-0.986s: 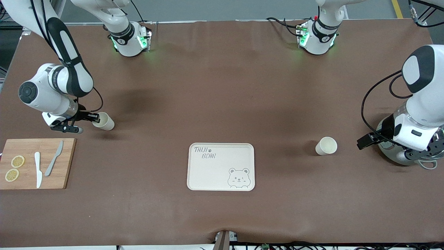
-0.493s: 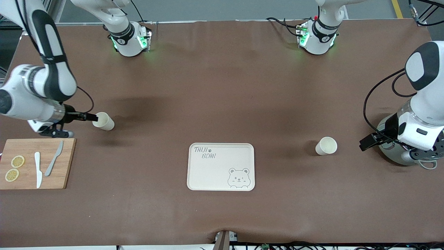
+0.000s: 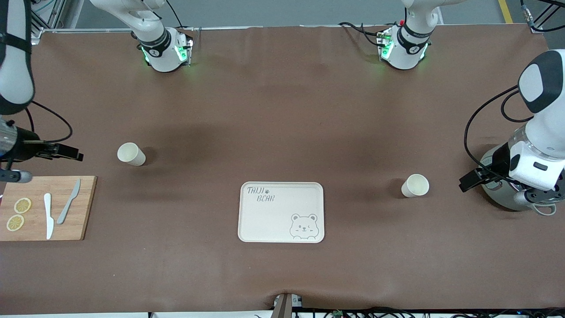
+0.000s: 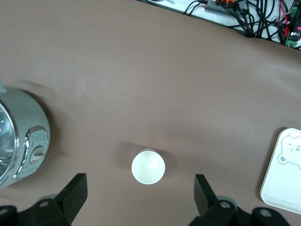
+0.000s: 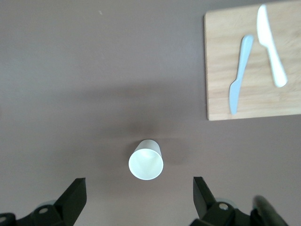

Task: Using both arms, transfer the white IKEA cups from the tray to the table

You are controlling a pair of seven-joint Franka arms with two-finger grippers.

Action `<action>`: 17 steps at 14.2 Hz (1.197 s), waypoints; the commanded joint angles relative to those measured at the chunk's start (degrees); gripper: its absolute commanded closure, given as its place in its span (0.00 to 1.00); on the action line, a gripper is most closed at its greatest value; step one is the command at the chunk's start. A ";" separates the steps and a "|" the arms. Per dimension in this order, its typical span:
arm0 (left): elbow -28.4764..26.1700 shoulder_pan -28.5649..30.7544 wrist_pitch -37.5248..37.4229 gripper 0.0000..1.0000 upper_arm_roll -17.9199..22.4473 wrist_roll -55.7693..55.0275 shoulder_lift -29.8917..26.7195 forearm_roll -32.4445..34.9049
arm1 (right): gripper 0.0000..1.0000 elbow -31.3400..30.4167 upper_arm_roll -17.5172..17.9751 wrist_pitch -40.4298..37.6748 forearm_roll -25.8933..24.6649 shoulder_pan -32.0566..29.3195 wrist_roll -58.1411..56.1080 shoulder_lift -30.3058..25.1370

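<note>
Since the earlier frame the right gripper [image 3: 66, 154] has let go of its cup [image 3: 131, 154] and drawn back toward the right arm's end of the table, well apart from it, over bare table just above the board [image 3: 46, 207]; its fingers [image 5: 73, 197] stand spread with nothing between them. That cup stands upright on the table where it was. The left gripper [image 3: 470, 180] has barely shifted and waits with its fingers [image 4: 75, 190] spread and empty, near the second cup [image 3: 415, 185], which stands upright toward the left arm's end.

A brown mat [image 3: 282, 110] covers the whole table; grey floor shows along the top edge and cables hang at the edge nearest the camera. Going across the front view: the board carries two lemon slices [image 3: 18, 213], a white knife [image 3: 48, 215] and a grey knife [image 3: 68, 207]; then the first cup; then the tray [image 3: 281, 212] with its bear drawing, empty, nearer the camera than both cups and between them; then the second cup; then a pale grey-green pot [image 3: 514, 198] under the left arm's wrist.

The right wrist view looks straight down into its cup and shows the two knives lying side by side. The left wrist view shows the pot's knob and a corner of the tray, and cables at the table edge.
</note>
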 commanded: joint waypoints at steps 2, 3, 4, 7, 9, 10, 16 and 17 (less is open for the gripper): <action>2.81 0.58 -5.76 0.00 -0.33 0.47 -3.72 0.64 | 0.00 10.91 0.61 -6.97 -0.67 -0.43 -0.11 2.14; 4.13 0.58 -7.43 0.00 -0.33 0.47 -3.63 0.64 | 0.00 11.27 0.61 -7.15 -0.67 -0.17 0.06 1.87; 4.75 0.58 -8.75 0.00 -0.33 0.47 -3.72 0.64 | 0.00 11.28 0.53 -7.33 -0.58 -0.43 -0.11 1.26; 5.90 0.75 -10.86 0.00 -0.33 1.00 -3.89 0.46 | 0.00 9.70 0.88 -11.63 -0.49 0.18 0.94 -4.53; 6.78 0.32 -11.58 0.00 0.28 1.35 -5.38 0.46 | 0.00 6.29 0.88 -12.52 -1.88 2.02 1.64 -8.65; 6.26 0.05 -11.66 0.00 0.37 2.31 -6.43 0.38 | 0.00 4.70 0.97 -12.95 -3.55 2.90 2.08 -10.42; 6.17 -6.62 -20.09 0.00 8.45 12.15 -11.89 -1.03 | 0.00 0.09 0.79 -9.78 -4.44 3.44 4.02 -15.28; 6.08 -6.63 -21.93 0.00 9.15 14.60 -13.11 -1.12 | 0.00 1.16 0.79 -10.49 -5.14 3.35 4.11 -15.01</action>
